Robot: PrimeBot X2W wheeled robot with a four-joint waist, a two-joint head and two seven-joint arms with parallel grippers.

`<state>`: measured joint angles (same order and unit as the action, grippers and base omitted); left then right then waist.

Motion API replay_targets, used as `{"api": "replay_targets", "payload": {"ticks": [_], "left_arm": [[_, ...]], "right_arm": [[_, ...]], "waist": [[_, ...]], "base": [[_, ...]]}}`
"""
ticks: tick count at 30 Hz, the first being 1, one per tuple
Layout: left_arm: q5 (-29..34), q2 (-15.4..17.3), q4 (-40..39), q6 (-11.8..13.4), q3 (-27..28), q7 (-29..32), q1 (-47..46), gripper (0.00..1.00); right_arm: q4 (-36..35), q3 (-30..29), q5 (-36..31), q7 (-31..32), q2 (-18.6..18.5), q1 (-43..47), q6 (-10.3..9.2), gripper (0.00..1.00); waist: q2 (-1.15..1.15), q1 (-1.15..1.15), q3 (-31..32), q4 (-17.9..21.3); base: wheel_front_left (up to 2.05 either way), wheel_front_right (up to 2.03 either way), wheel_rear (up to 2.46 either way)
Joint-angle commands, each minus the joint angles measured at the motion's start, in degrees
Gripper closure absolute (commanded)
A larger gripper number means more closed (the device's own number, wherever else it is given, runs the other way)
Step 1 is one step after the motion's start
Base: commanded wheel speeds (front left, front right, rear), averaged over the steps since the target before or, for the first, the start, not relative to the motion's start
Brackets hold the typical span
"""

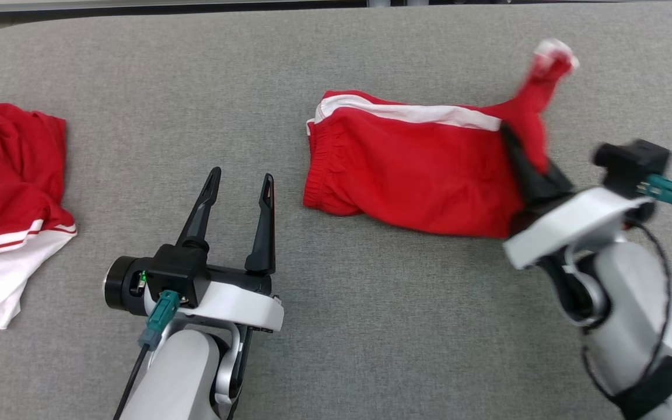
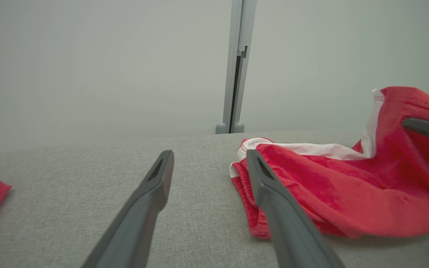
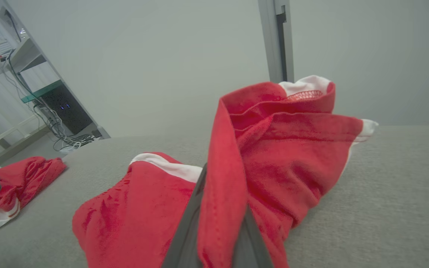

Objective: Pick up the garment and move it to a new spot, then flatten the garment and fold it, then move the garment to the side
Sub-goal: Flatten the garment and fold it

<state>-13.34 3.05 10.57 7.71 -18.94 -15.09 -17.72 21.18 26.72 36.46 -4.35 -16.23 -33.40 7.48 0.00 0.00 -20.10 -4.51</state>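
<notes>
While the red shorts (image 1: 412,169) with the white side stripe lie mostly on the grey table (image 1: 196,76), a little toward 1 o'clock from the middle of the head view, their end at 3 o'clock is raised off the table in a bunch. The right hand (image 1: 514,143) has this raised end: its two dark fingers are closed tight on a fold of the red cloth, which drapes over them in the right wrist view. The elastic waistband, at 9 o'clock of the shorts, rests on the table. The left hand (image 1: 241,181) hovers at 7 o'clock, its fingers wide apart and holding nothing, the tips near the waistband but apart from it. A second red and white garment (image 1: 9,175) lies crumpled at 9 o'clock, well apart. I judge that the folding step is in hand, with the move to the side not yet done. The next move calls, I think, for laying the raised end over onto the shorts as a fold, and for the right hand to let go of it there.
</notes>
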Motion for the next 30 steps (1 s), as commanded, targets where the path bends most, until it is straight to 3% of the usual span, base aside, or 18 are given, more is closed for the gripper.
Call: {"api": "replay_targets", "payload": {"ticks": [1, 8, 13, 14, 15, 16, 17, 25, 30], "left_arm": [[-0.22, 0.30, -0.08, 0.01, 0.04, -0.10, 0.17, 0.00], [-1.01, 0.10, -0.26, 0.01, -0.71, -0.09, -0.14, 0.00], [-1.45, 0.01, -0.34, 0.42, -1.25, -0.09, -0.30, 0.00], [-1.50, 0.00, -0.37, 0.51, -1.29, -0.09, -0.33, 0.00], [-1.60, -0.01, -0.45, 0.62, -1.28, -0.09, -0.30, 0.00], [-1.70, -0.03, -0.51, 0.73, -1.21, -0.09, -0.25, 0.00], [-1.74, -0.04, -0.53, 0.85, -1.15, -0.09, -0.22, 0.00], [-1.17, -0.05, -0.38, 0.95, -0.64, -0.09, 0.18, 0.00], [0.10, 0.11, -0.62, 1.23, 0.15, -0.09, 0.29, 0.00]], "right_arm": [[-1.21, 1.36, -0.39, 0.98, 1.33, -1.26, 0.03, 1.00], [0.79, 10.43, -1.36, 6.60, 7.83, -5.05, 0.02, 1.00], [5.57, 13.02, -0.65, 6.17, 9.53, -5.82, 0.02, 1.00], [6.45, 13.34, -0.70, 5.54, 9.80, -6.02, 0.03, 0.94], [7.30, 13.57, -0.58, 4.96, 10.02, -6.13, 0.02, 0.60], [7.92, 13.94, -0.41, 4.45, 10.14, -6.20, 0.03, 0.18], [8.27, 14.16, -0.57, 3.53, 10.15, -6.57, 0.03, 0.00], [4.63, 16.28, -0.29, -4.51, 7.46, -6.34, 0.02, 0.00], [0.01, 10.70, -0.94, -9.00, 3.82, -3.98, 0.02, 0.00]], "waist": [[0.00, 0.00, 0.04, -0.52], [0.00, 0.00, -0.52, -3.32], [0.00, 0.00, -0.94, -4.51], [0.00, 0.00, -0.98, -4.65], [0.00, 0.00, -1.01, -4.74], [0.00, 0.00, -1.06, -4.75], [0.00, 0.00, -1.09, -4.71], [0.00, 0.00, -0.37, -3.62], [0.00, 0.00, 0.08, -2.59]], "base": [[0.00, 0.00, 0.00], [0.00, 0.00, 0.00], [0.00, 0.00, 0.00], [0.00, 0.00, 0.00], [0.00, 0.00, 0.00], [0.00, 0.00, 0.00], [0.00, 0.00, 0.00], [0.00, 0.00, 0.00], [0.00, 0.00, 0.00]]}}
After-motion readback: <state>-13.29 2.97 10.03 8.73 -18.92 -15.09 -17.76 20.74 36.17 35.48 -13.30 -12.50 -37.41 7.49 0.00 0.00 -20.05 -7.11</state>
